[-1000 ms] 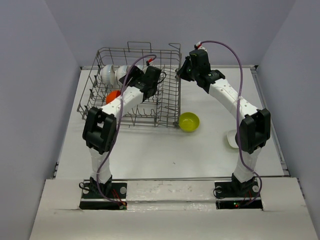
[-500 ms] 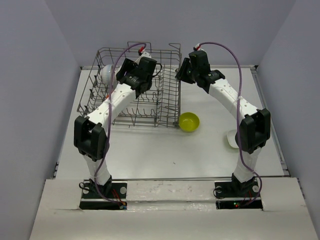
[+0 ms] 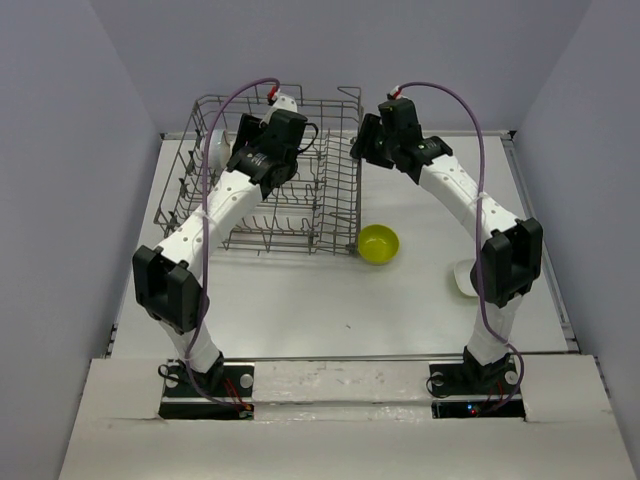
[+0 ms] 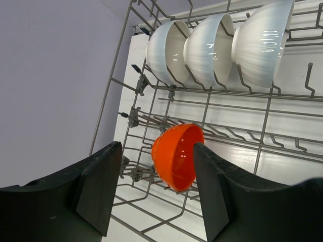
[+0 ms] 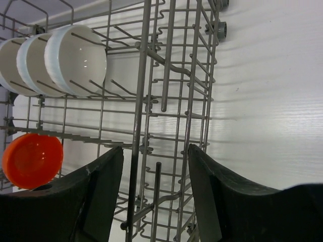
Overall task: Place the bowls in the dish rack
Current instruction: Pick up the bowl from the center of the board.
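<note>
Dish rack (image 3: 335,190): grey metal wire; white bowls (image 4: 207,50): glossy, ribbed. Orange bowl (image 4: 176,161): smooth glossy plastic; worktop (image 3: 330,300): matt white.

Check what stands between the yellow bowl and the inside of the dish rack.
Only the raised wire side of the dish rack itself: the yellow bowl sits on the table just outside its near right corner, so it must go over that side. Nothing else visible lies between them.
</note>
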### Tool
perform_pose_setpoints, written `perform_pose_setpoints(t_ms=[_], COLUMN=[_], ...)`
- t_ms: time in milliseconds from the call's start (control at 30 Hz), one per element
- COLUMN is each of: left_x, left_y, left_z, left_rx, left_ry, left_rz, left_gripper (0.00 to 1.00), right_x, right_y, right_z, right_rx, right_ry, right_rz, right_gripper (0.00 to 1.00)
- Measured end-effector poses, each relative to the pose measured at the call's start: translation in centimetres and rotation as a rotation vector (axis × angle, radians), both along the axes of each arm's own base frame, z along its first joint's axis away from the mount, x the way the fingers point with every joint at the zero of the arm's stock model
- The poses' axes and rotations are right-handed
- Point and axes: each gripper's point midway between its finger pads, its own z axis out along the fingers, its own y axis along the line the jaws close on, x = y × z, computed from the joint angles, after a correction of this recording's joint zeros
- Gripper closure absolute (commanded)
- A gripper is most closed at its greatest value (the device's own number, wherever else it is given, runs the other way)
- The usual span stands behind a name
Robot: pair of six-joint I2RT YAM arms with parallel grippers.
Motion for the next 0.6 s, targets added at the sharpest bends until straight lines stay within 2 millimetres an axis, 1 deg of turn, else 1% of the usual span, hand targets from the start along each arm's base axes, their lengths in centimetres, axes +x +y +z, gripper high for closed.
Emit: perform_pose_setpoints(t_ms=[133, 367, 500, 600], left_x=[-0.2, -0.2, -0.6, -0.9], left_y=[0.0, -0.2, 0.0, 0.0], left_z=[0.3, 0.4, 0.0, 0.0], left_rx=[-0.022, -0.061, -0.085, -0.118], left_ry=[-0.011, -0.033, -0.048, -0.071], left_rz=[0.004, 0.009, 0.019, 0.029], left_gripper=[0.3, 0.3, 0.29, 0.27], right_x=[0.0, -0.1, -0.8, -1.7], right_y=[0.4, 0.8, 0.6, 0.0], right_z=[1.2, 3.5, 5.3, 7.2], right_rx=[0.018, 0.047, 0.06, 0.066], right_ry=[-0.016, -0.048, -0.066, -0.088], right_rz=[0.016, 0.038, 0.044, 0.038], right_gripper=[0.37, 0.36, 0.36, 0.36])
